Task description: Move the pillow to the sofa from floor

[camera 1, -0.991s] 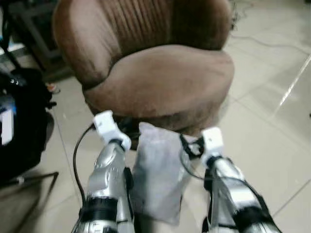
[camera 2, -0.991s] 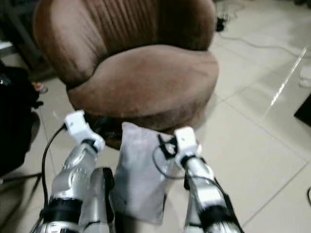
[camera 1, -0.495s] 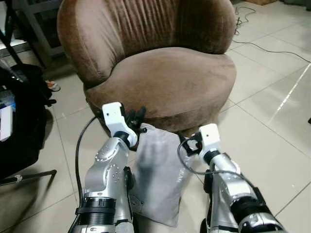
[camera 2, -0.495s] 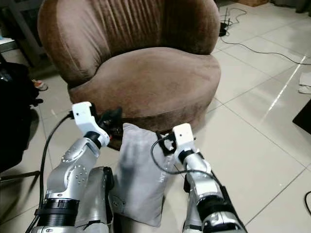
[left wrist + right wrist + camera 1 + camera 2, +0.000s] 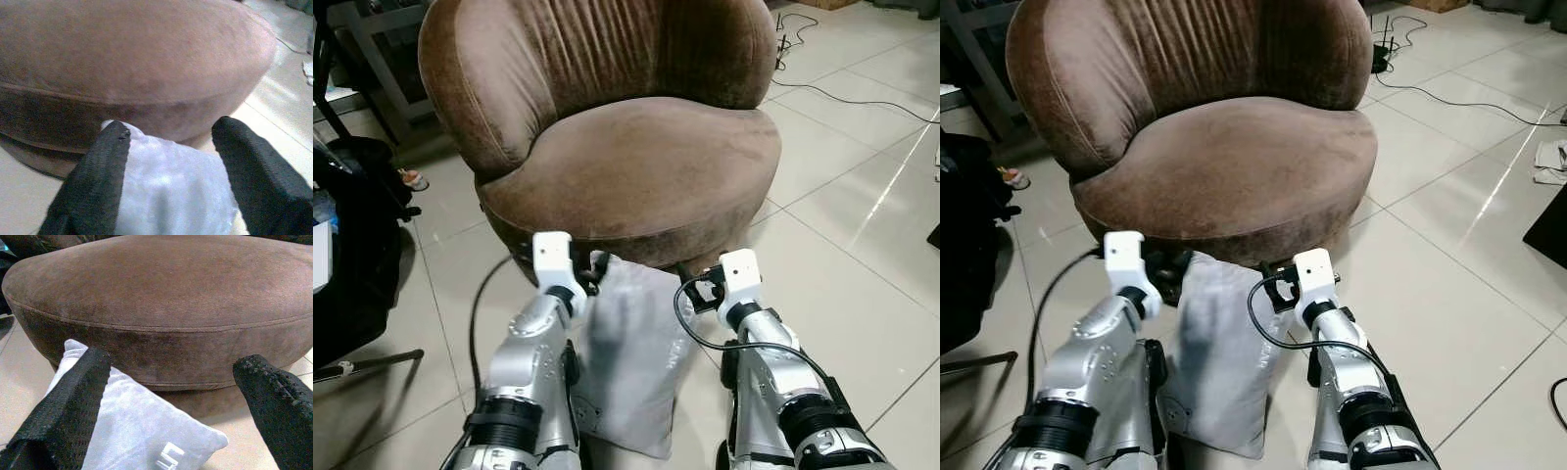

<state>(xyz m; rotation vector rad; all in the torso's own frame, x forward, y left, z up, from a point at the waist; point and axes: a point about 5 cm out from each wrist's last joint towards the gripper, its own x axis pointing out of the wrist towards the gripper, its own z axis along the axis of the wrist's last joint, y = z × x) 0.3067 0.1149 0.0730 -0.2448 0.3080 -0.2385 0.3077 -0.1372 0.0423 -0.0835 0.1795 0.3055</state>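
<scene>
The grey pillow [image 5: 631, 362] stands on the tiled floor [image 5: 862, 245], its top edge against the front base of the brown sofa [image 5: 636, 166]. Left gripper [image 5: 168, 171] and right gripper [image 5: 171, 416] flank its top, jaws spread.
</scene>
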